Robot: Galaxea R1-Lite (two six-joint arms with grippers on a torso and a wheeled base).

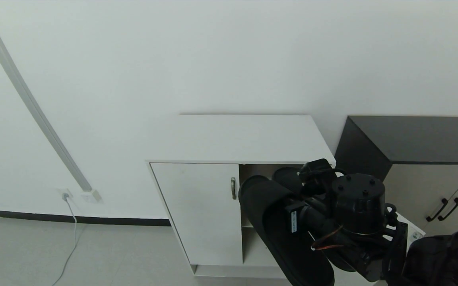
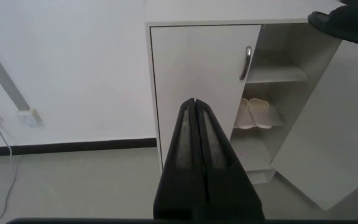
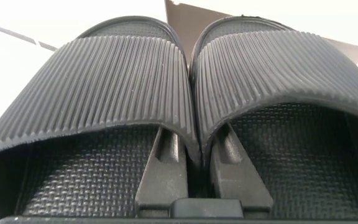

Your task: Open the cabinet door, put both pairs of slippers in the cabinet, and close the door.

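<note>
A white cabinet (image 1: 245, 137) stands against the wall with its left door (image 2: 197, 62) closed and its right door (image 2: 334, 143) swung open. A pair of white slippers (image 2: 255, 113) lies on a middle shelf inside. My right gripper (image 3: 194, 180) is shut on a pair of black slippers (image 1: 276, 214), pinching their two inner walls together. The pair hangs in front of the open right half, toes toward the top shelf. One black toe (image 2: 347, 22) shows at the cabinet's upper corner. My left gripper (image 2: 194, 106) is shut with nothing in it, well in front of the closed door.
A dark-topped cabinet (image 1: 412, 135) with black handles (image 1: 443, 209) stands right beside the white one. A wall socket with a cable (image 1: 66, 195) and a slanted conduit (image 1: 26, 95) are at the left. Bare grey floor (image 1: 94, 254) lies in front.
</note>
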